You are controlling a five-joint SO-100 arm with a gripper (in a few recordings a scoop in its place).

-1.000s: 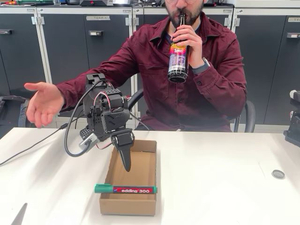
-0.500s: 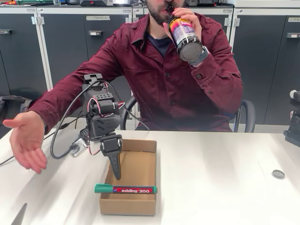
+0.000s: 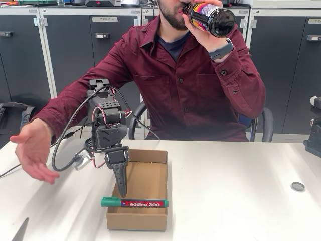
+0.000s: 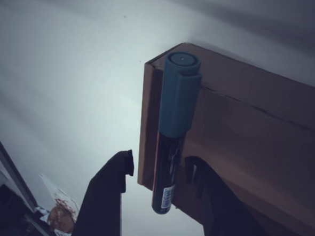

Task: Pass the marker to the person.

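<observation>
Currently the marker (image 3: 134,203) lies across the front rim of the open cardboard box (image 3: 150,178), low centre of the fixed view, propped up so fingers fit around it. Just above, the hand (image 4: 159,174) straddles it, parted and empty, while the person's open palm (image 3: 32,150) waits at the left edge to receive it.

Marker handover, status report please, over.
Claw open, poised just above the marker, fingers straddling it in the wrist view. Marker lies across the cardboard box rim. Person's open hand waits at left. Nothing in the way.

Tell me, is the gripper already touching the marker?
Apart. In the wrist view the gripper is open, and a gap shows between the marker and each finger.
</observation>
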